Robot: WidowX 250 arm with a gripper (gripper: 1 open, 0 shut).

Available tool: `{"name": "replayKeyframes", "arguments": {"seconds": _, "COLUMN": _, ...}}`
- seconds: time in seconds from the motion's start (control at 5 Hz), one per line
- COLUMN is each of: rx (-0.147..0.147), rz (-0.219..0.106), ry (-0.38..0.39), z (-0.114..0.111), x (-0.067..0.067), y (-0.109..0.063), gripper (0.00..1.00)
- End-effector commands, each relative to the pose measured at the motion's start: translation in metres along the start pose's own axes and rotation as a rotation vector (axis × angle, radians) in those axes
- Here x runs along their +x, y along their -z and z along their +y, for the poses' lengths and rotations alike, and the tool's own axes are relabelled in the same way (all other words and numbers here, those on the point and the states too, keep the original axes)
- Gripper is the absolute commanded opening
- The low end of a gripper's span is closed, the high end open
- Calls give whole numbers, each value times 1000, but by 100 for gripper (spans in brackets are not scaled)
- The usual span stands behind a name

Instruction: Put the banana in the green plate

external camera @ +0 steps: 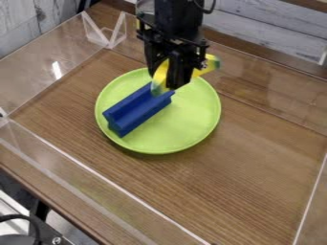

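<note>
The banana [160, 74] is held crosswise in the narrowed jaws [177, 80], over the green plate's [192, 120] far side, beside the blue block's [136, 113] upper end.

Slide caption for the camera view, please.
Black gripper closed on the banana, over the green plate, beside the blue block on the plate.

Yellow banana [161, 73] above green plate [185, 124], partly hidden

Lighting mod. bright — glare on clear panel [64, 158] (lower L), img. soft — slightly blurry.
</note>
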State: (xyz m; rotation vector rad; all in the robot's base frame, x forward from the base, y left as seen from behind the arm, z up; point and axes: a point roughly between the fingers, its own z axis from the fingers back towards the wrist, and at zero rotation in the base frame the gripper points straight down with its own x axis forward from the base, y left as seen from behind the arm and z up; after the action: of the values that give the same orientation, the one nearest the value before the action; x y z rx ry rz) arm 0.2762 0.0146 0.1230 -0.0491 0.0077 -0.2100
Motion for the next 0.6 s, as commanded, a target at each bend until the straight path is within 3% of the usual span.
{"name": "replayKeyframes", "arguments": {"seconds": 0.0, "rx": 17, "rz": -51, "ry": 6, "z": -1, "x": 8, "y": -13, "gripper": 0}}
{"name": "replayKeyframes", "arguments": {"seconds": 0.4, "rx": 21, "rz": -48, "ry": -2, "z": -1, "x": 9, "y": -10, "gripper": 0}}
